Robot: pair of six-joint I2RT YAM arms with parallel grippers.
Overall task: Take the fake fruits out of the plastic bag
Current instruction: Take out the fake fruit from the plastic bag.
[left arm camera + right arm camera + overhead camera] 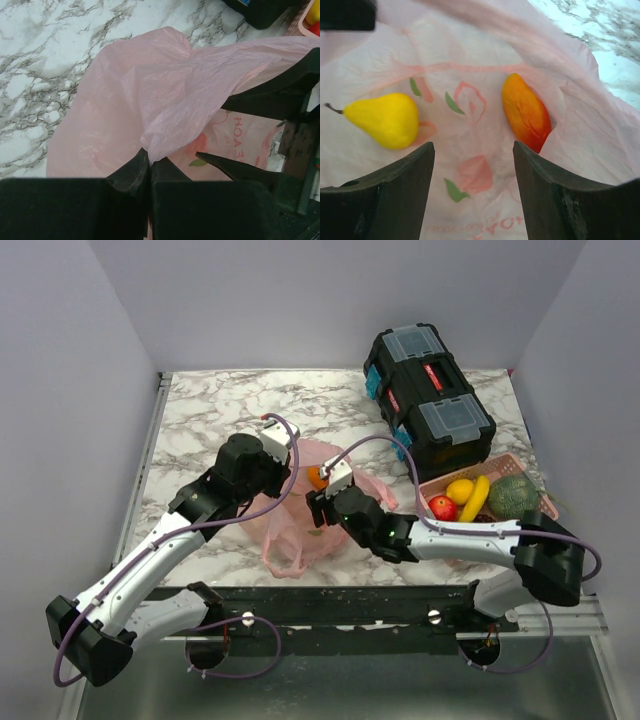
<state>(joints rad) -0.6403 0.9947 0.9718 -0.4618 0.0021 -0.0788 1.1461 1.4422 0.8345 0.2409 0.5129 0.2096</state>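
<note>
Left jaws tight on crinkly pink bag point(165, 100); right jaws wide apart over yellow pear point(382, 120), orange-red fruit point(526, 112).

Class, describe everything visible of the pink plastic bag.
The plastic bag is thin, crinkly, translucent pink film printed with peach motifs. It lies on the marble table, one fold pinched up by the shut left end effector. The open right end effector points into its mouth, where a yellow pear and an orange-red fruit lie.
</note>
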